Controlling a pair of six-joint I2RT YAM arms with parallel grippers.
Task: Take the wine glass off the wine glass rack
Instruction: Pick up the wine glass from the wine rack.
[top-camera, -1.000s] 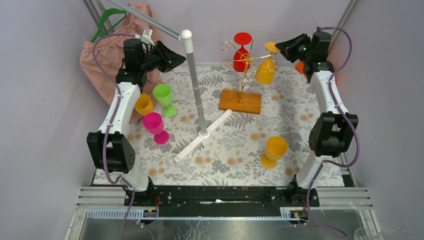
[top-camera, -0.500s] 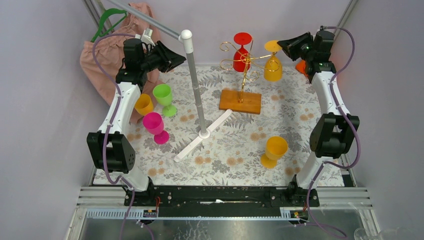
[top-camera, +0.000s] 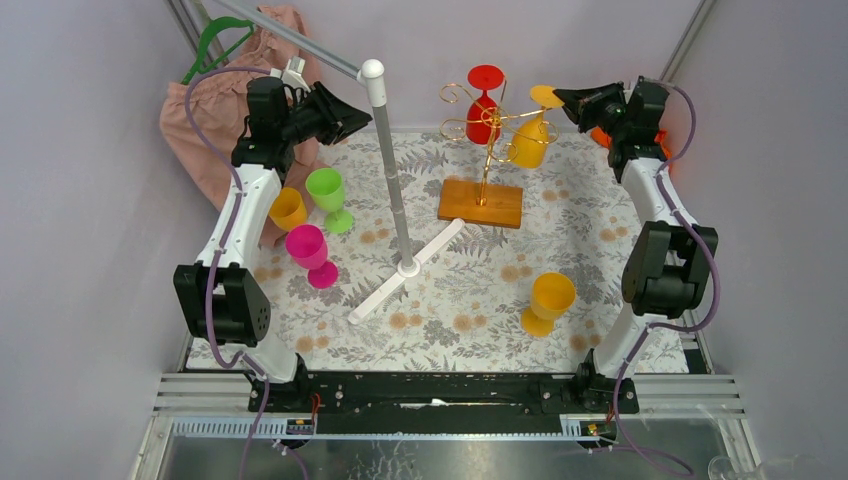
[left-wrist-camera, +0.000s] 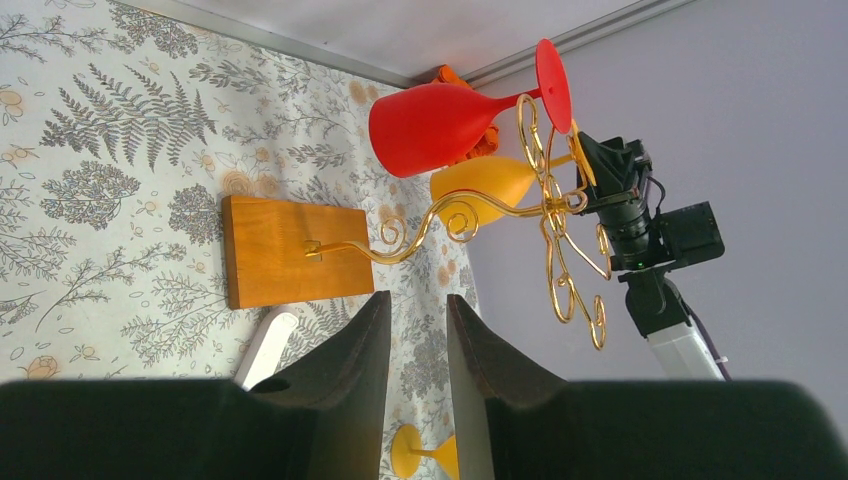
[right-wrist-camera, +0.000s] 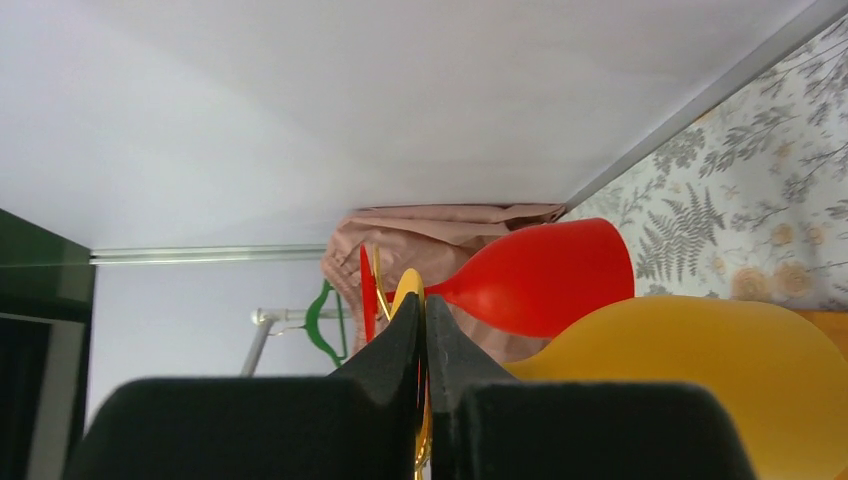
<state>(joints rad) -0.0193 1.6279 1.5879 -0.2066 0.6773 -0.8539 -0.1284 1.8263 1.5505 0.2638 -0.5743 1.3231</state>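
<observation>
- Right gripper (top-camera: 562, 97): fingers pressed together on the thin foot disc of the yellow glass (top-camera: 530, 143). In the wrist view a yellow edge shows between the pads, so this reads as a pinch on the rim of the foot.
- Yellow glass: hangs inverted on the rack (top-camera: 481, 203), caught in a scroll arm. Long axis is tilted. The foot is up at the fingertips; the bowl is below and beyond them, toward the rack's post.
- Red glass (top-camera: 484, 110): also hung inverted, past the yellow one on the far side of the post from this hand.
- Left gripper (left-wrist-camera: 417, 302): fingers apart with nothing between them. It is well away from the rack, with the white pole between. The right arm is clearly the nearer.
- Judgement: the move turns on drawing the foot back along the wire arm, toward the right hand's own side and away from the post. I cannot tell from here which way the scroll's slot opens.
- Containers: the rack carries two glasses. The green (top-camera: 325, 188), orange (top-camera: 288, 208) and pink (top-camera: 306, 245) glasses stand below the left hand. A spare yellow one (top-camera: 551, 296) stands below the right arm. Nothing is visible inside any of them.
</observation>
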